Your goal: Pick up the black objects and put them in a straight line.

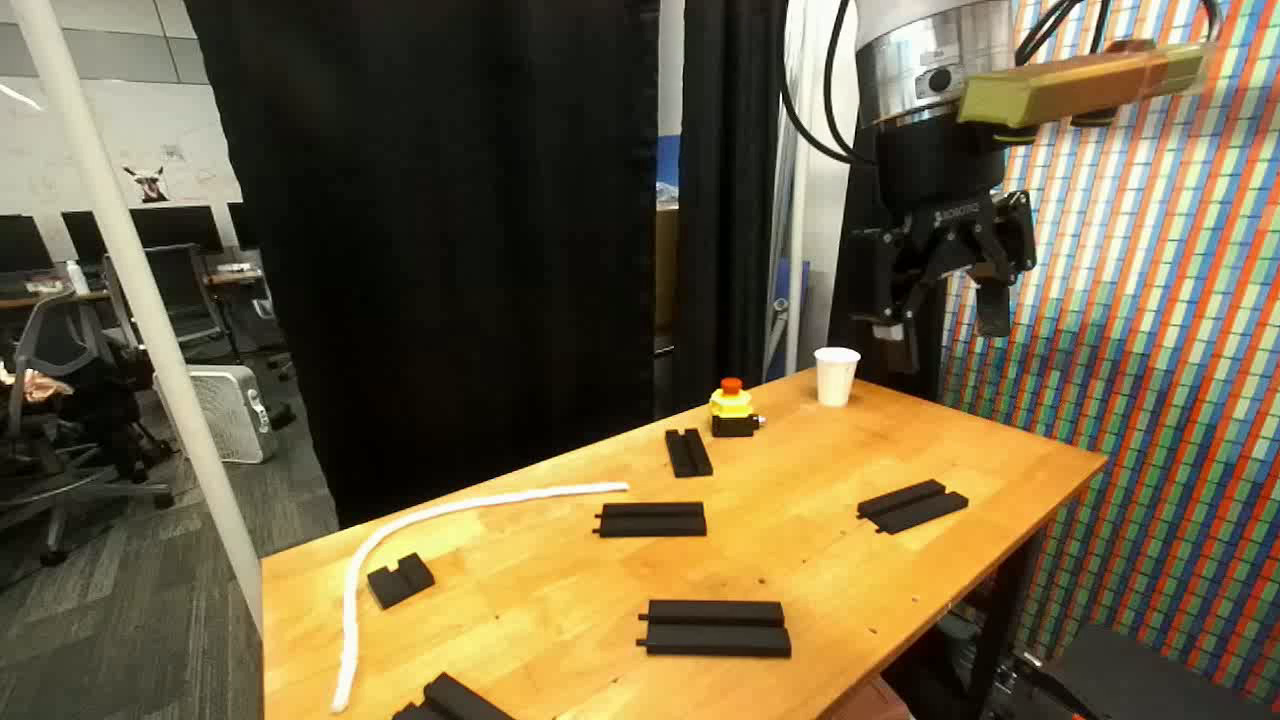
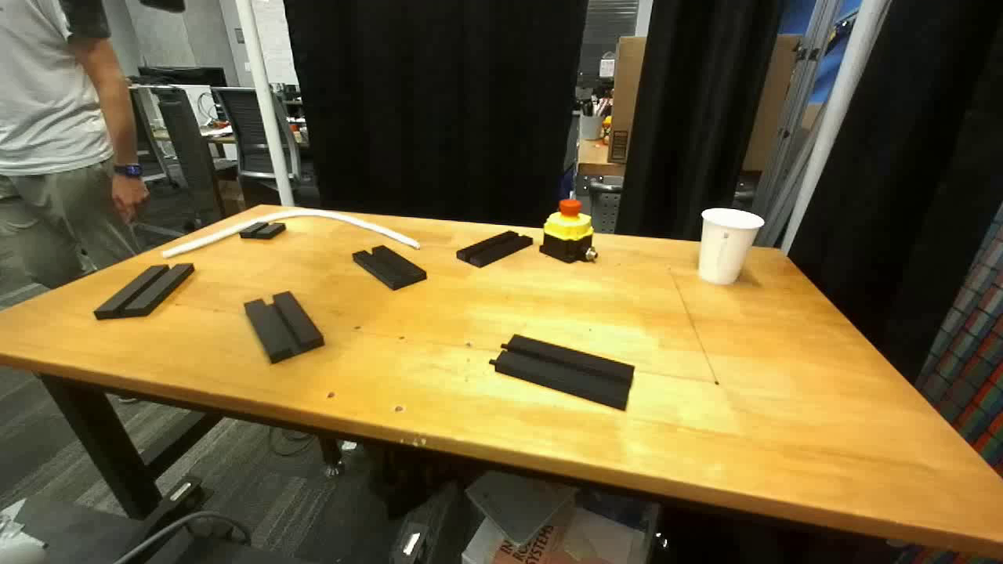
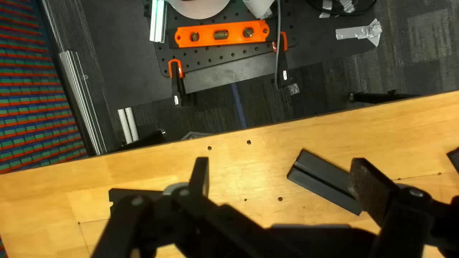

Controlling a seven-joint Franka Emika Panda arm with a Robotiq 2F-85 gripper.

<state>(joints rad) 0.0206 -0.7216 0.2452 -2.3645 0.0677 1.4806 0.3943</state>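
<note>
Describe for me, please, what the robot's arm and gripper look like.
The arm shows a shiny silver section above a black collar. Black cables loop beside it, and a boxy yellow-and-orange piece juts from its side. The gripper is black, with angular jointed links, two blunt fingers and pale ROBOTIQ lettering.

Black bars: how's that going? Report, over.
Gripper open, empty. Bars scattered, not lined up. White tube lying nearby, possibly in the way.

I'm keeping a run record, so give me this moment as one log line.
gripper: open, nothing held, over table | black bars: scattered, not lined up | cup: upright | white strip: curved
</note>
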